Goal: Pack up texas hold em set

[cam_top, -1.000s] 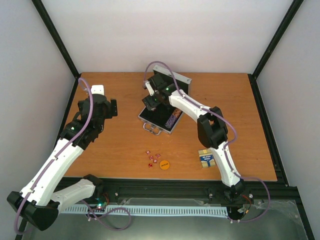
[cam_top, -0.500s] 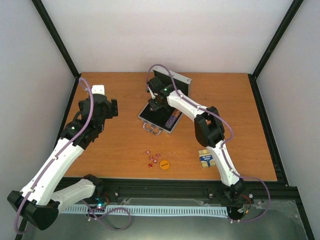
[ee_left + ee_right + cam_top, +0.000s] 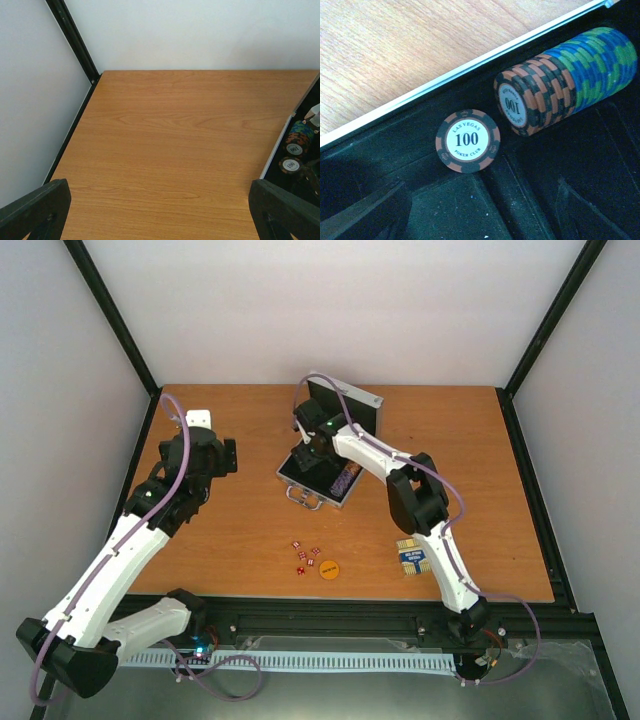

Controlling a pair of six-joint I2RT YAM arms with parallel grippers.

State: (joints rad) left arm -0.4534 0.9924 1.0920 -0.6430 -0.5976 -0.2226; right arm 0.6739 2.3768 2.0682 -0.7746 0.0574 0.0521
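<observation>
**Aluminium case [image 3: 300, 485] part-filled**

It lay open on the table [image 3: 240, 530] nearer the far edge, chips [image 3: 555, 82] inside. R gripper [image 3: 310, 448] hung over them, jaws apart, empty. L gripper [image 3: 225, 455] wide open by left edge. Deck [image 3: 412, 557], orange disc [image 3: 329, 568], dice [image 3: 305, 555] sat unpacked by near edge.

The top view gives me even, soft light from overhead. The white walls [image 3: 330, 310] read bright and slightly washed, the table [image 3: 240, 530] carries only faint, short shadows, and I see no glare. The dice [image 3: 302, 556] are mere red specks there. On the left wrist the wood grain is sharp, while the left gripper [image 3: 157, 200] shows its fingers [image 3: 35, 212] as dark, blurred wedges. On the right wrist the loose chip [image 3: 468, 141] is crisp and legible, but the case lining [image 3: 600, 170] goes near black and swallows detail.
</observation>
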